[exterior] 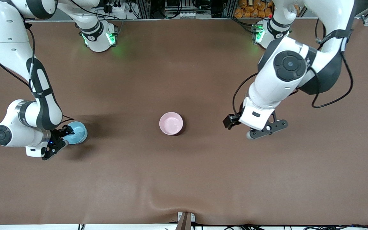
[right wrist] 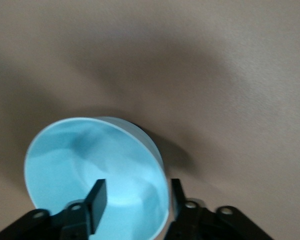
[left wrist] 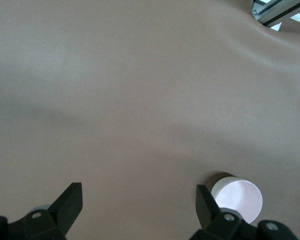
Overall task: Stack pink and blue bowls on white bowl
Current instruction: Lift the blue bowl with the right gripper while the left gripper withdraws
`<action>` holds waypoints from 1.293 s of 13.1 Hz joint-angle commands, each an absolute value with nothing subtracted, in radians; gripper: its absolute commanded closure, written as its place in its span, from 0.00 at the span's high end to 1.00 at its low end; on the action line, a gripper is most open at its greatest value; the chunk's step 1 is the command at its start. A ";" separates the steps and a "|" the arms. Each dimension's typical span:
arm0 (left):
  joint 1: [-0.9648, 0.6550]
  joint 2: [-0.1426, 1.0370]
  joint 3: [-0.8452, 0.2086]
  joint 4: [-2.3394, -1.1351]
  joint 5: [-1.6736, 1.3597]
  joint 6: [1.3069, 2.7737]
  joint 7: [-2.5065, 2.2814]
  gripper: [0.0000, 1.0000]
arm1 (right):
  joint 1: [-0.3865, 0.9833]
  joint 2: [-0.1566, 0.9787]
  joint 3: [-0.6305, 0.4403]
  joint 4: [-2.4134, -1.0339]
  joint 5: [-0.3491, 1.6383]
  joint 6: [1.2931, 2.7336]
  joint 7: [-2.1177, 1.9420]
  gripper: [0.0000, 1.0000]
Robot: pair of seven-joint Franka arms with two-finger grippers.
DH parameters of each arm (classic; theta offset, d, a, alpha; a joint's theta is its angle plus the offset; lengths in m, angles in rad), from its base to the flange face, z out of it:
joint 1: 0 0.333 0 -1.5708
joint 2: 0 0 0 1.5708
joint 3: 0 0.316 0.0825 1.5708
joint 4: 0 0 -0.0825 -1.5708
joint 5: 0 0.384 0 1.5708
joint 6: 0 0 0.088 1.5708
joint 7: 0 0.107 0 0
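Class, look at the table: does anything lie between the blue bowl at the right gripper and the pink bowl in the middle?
Nothing visible does. The right gripper straddles the blue bowl's rim; only bare table separates it from the pink bowl.

Brown table mat (exterior: 184, 179), rumpled near the front edge; orange packets (exterior: 252, 8) past the table's top edge

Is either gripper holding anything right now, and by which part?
Right gripper straddles the blue bowl's rim, one finger inside; a firm hold cannot be told. Left gripper holds nothing.
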State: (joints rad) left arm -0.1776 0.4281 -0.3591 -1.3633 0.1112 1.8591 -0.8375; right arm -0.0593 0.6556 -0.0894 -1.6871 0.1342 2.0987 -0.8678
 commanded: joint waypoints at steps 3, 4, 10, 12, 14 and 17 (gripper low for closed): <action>-0.095 0.339 -0.367 -1.384 0.097 1.755 -0.680 1.00 | -0.087 0.660 -0.083 -1.672 0.310 2.004 -1.100 0.00; -0.077 0.321 -0.364 -1.384 0.097 1.728 -0.645 1.00 | -0.086 0.657 -0.084 -1.671 0.313 1.996 -1.100 0.00; 0.054 0.233 -0.367 -1.391 0.069 1.602 -0.422 1.00 | -0.052 0.632 -0.081 -1.645 0.474 1.777 -1.088 0.00; 0.081 0.216 -0.365 -1.393 0.069 1.569 -0.385 1.00 | -0.011 0.577 -0.084 -1.641 0.476 1.741 -1.028 0.00; 0.104 0.199 -0.365 -1.394 0.068 1.549 -0.370 1.00 | 0.027 0.529 -0.083 -1.646 0.476 1.704 -0.936 0.00; 0.138 0.181 -0.365 -1.393 0.067 1.529 -0.312 1.00 | 0.136 0.471 -0.086 -1.638 0.471 1.730 -0.736 0.00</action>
